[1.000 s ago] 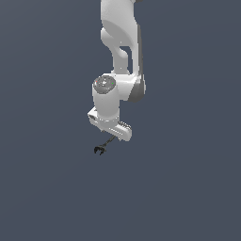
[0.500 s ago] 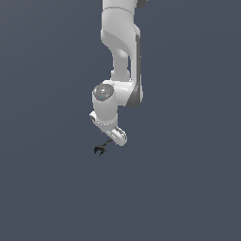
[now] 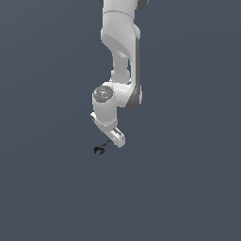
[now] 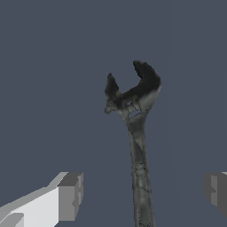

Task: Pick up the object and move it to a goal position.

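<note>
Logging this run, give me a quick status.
Gripper open, fingers either side of wrench shaft, not touching. Nothing in the way.

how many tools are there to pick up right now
1. The black wrench lies on the dark surface, just below the white arm in the exterior view, between the open fingers in the wrist view. No others show.

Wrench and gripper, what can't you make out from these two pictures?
- Wrench: its handle end is cut off by the wrist view's edge.
- Wrench in the exterior view: too small for detail, shaft partly behind the gripper.
- Fingers: only the tips show in the wrist view; they stand apart from the shaft, but their height above it is unclear.
</note>
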